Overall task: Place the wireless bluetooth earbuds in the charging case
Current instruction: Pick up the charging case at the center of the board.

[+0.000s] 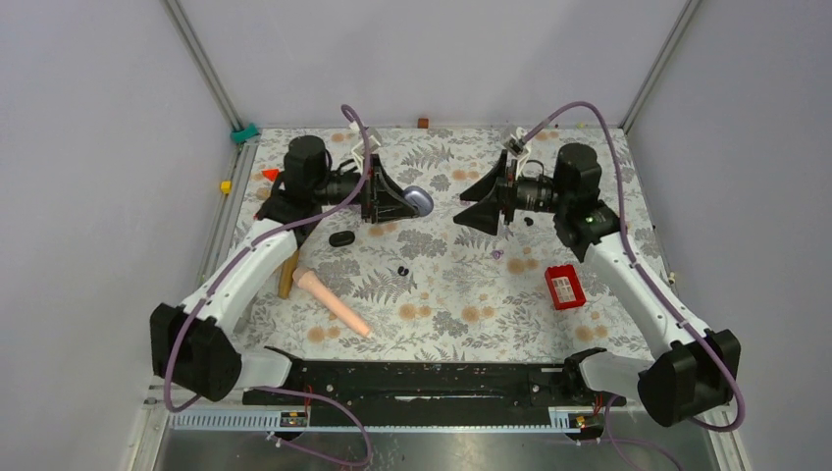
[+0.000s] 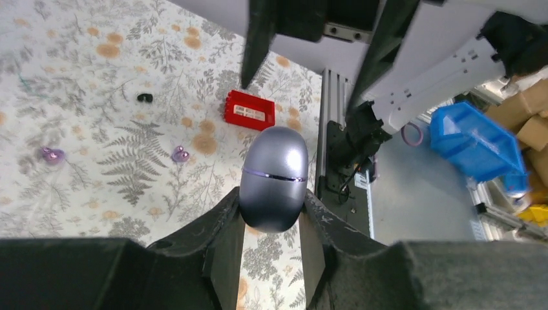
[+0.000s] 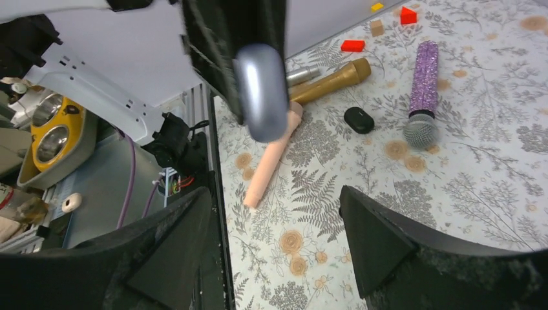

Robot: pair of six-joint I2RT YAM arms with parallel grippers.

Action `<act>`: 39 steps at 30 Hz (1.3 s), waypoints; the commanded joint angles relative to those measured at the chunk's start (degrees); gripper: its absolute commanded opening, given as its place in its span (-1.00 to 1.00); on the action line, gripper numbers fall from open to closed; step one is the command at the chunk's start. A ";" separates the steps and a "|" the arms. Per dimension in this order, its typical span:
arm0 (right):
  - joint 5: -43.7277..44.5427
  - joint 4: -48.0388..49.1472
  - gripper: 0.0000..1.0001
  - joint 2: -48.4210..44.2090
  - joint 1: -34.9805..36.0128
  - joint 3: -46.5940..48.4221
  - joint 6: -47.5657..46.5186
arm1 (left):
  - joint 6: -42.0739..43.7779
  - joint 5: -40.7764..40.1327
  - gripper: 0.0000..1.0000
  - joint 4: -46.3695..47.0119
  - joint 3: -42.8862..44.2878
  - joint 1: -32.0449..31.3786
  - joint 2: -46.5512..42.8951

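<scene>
— On the flowered table (image 1: 442, 304), one purple earbud (image 2: 180, 154) is lying near the red box (image 2: 249, 111). A second purple earbud (image 2: 52, 154) is lying farther off, and a black earbud (image 2: 145, 97) is lying beyond them. No bud is sitting in a case yet.

— And where is the charging case (image 2: 273, 177) staying?

— It is hanging in the air above the table, well apart from the buds. The left gripper (image 2: 271, 206) is pinching it tightly by the nearer half, and the half past the thin seam is sticking out free. The lid is looking shut.

— What is the right gripper (image 3: 273, 194) doing?

— It is facing the case with its jaws standing wide apart, carrying nothing and not touching the case.

— So which step is probably going on?

— Handing the case over to the right gripper, it is seeming, because the empty jaws are standing open before it. To do it well, the right gripper should be closing only on the free half, past the seam. Which side is carrying the hinge, the views are not showing. The left gripper should be keeping its squeeze steady until the right one has hold, since the smooth round shell is likely slipping easily.
</scene>
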 commanded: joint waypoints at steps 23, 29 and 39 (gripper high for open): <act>1.09 67.83 0.31 11.20 0.22 -18.99 39.63 | -35.70 -6.09 -1.00 46.87 -16.13 -3.62 7.27; -0.85 75.74 0.24 13.91 0.42 -19.10 45.80 | -35.88 -5.98 -1.00 46.87 -15.86 -3.63 7.71; -2.05 67.57 0.17 12.63 3.10 -19.93 36.81 | -35.29 -6.21 -1.00 46.19 -15.71 -3.55 7.59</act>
